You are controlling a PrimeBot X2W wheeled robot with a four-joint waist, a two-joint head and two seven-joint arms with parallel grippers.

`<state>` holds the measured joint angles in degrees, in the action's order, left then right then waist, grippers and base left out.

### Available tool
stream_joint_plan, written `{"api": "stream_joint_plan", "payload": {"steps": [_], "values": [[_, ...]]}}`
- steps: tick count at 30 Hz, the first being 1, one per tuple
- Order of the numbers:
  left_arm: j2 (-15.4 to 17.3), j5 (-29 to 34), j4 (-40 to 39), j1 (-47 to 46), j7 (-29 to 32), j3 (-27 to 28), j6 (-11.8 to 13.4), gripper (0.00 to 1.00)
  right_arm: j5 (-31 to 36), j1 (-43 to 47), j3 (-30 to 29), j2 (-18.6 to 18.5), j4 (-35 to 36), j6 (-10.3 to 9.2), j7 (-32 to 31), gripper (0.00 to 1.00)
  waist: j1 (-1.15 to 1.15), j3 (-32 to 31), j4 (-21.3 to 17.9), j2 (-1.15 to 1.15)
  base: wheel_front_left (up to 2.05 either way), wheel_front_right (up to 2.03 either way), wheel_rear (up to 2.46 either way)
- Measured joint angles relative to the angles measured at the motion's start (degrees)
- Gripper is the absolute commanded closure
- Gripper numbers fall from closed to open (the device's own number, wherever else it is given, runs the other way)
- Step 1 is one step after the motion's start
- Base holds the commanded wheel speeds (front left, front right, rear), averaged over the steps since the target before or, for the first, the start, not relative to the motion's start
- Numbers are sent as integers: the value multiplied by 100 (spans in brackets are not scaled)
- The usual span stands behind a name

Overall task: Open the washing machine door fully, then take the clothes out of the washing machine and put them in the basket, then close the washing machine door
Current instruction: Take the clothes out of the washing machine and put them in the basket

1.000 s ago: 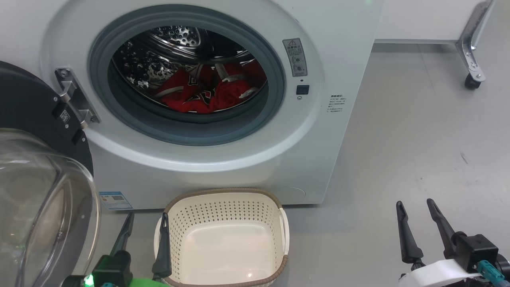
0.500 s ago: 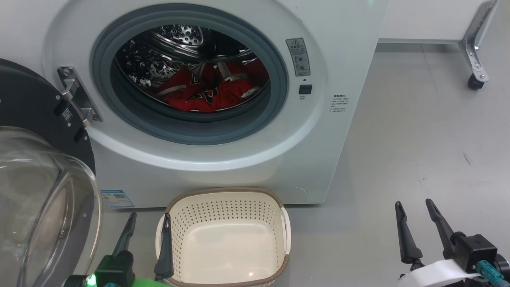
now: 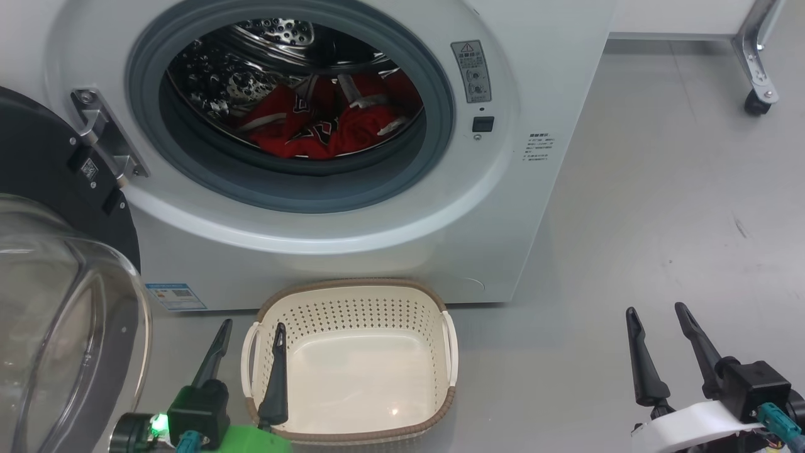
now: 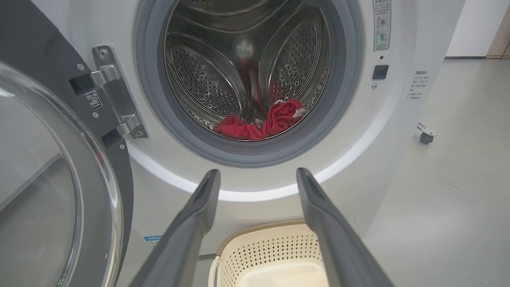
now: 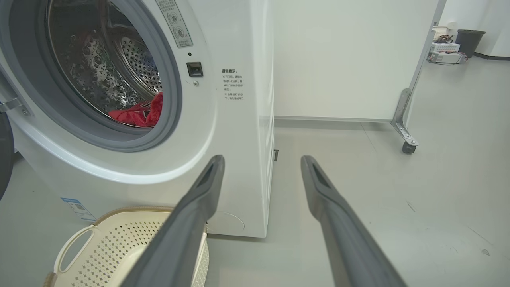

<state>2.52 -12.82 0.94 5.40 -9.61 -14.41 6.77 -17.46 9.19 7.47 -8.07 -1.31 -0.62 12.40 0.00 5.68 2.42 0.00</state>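
The washing machine [image 3: 390, 251] stands with its porthole uncovered. The washing machine door [image 3: 44, 170] is swung wide to the left, its glass bowl [image 3: 56, 327] bulging toward me. Red clothes [image 3: 321, 126] lie in the steel drum, also seen as clothes [image 4: 275, 119] and clothes [image 5: 135, 115]. The basket [image 3: 358, 289] sits on the floor below the porthole with nothing in it. My left gripper [image 3: 253, 324] is open, low at the basket's left rim, and points at the drum as the left gripper [image 4: 258, 172]. My right gripper [image 3: 655, 309] is open over bare floor to the right, the right gripper [image 5: 262, 158] holding nothing.
A white panel on a metal leg with a caster [image 3: 758, 94] stands at the back right. Grey floor [image 3: 660, 207] stretches right of the machine. A dark bin [image 5: 470, 40] and boxes sit far off.
The head camera has shifted, so the machine and basket sit slightly higher. My left gripper has edged right, its right finger now over the basket's left rim. The right gripper has barely moved.
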Motion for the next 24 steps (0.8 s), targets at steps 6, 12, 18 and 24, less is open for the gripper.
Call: {"api": "stream_joint_plan", "payload": {"steps": [6, 12, 18, 24], "values": [[0, 48, 11, -325, 108, -121, 0, 0, 0, -113, 5, -56, 162, 23, -8, 0, 0, 255, -40, 0, 0, 0, 0], [-2, 20, 48, -818, 209, -193, 0, 0, 0, -319, 5, -93, 335, 75, -34, 0, 0, 615, -106, 0, 0, 0, 0], [-4, -23, 281, -1337, 446, -152, 0, 0, -19, -546, 4, -103, 431, 126, -51, 0, 0, 1039, -217, 0, 0, 0, 0], [23, -29, 665, -2157, 869, -153, -142, 0, -70, -847, 45, -92, 453, 255, -49, 0, 0, 1544, -419, 0, 0, 0, 0]]}}
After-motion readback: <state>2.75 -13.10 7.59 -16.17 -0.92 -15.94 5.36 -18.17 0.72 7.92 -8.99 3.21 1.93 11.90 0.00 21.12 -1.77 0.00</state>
